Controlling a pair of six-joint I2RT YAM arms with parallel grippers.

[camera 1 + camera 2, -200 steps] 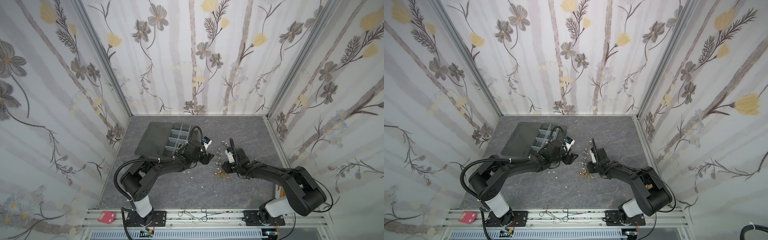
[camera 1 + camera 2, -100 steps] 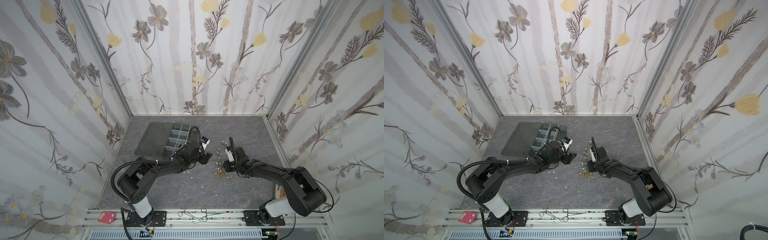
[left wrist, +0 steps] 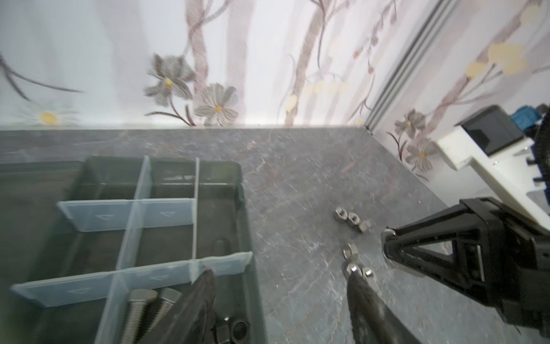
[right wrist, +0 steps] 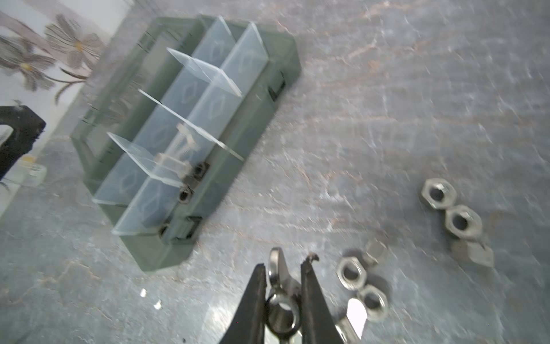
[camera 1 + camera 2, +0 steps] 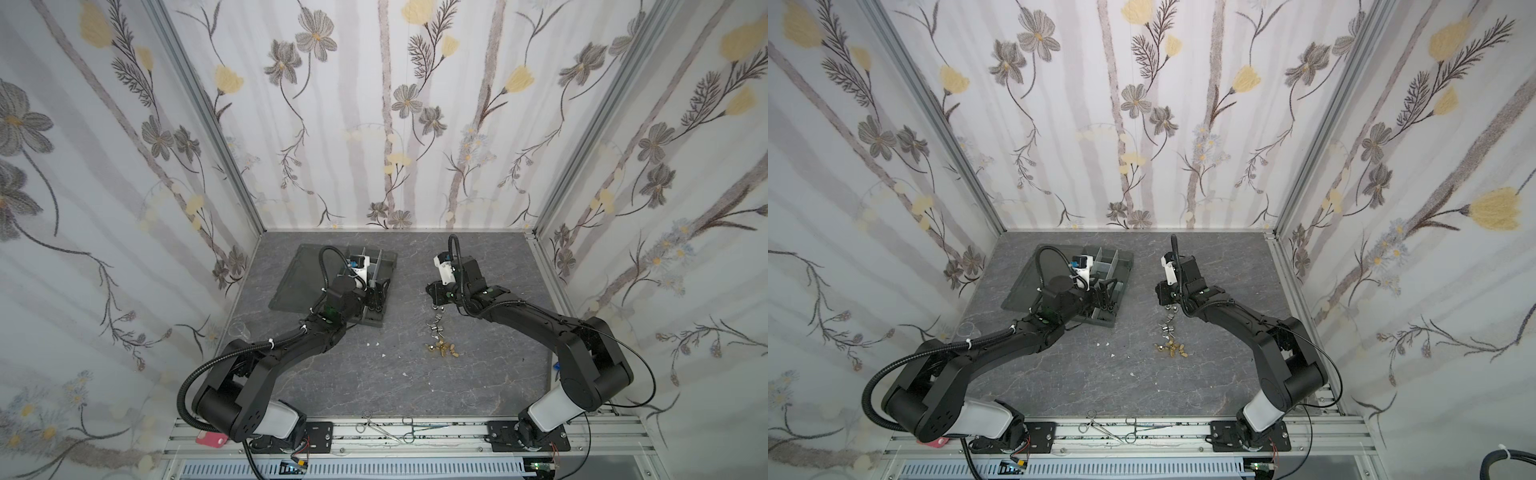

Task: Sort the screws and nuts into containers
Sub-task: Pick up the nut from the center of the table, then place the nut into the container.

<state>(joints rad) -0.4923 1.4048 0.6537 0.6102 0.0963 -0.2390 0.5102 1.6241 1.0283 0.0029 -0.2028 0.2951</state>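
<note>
since a second ago, the right gripper [image 4: 285, 263] has closed its jaws and moved off the pile toward the back wall, and the left gripper [image 3: 279, 275] has swung from the loose hardware over to the organizer box [image 5: 372, 321].

a silver wing nut [image 4: 282, 303] is pinched between the right gripper's two black fingers, with one wing sticking up between them. just beside it, silver hex nuts [image 4: 439, 193] lie on the grey table [image 5: 415, 395], some touching each other. nearer the robot's base sits a small cluster of brass pieces [image 5: 442, 349], well apart from the box.

the box is open, its flat lid [image 5: 295, 278] lying on the side away from the pile. pale dividers [image 3: 128, 208] split it into cells. one cell holds silver bolts [image 3: 140, 309], and the cell next to it holds black nuts [image 3: 235, 327].

the left gripper's jaws stand apart with nothing between them. one finger is over the box's corner cell and the other is outside the box wall, above the table.
</note>
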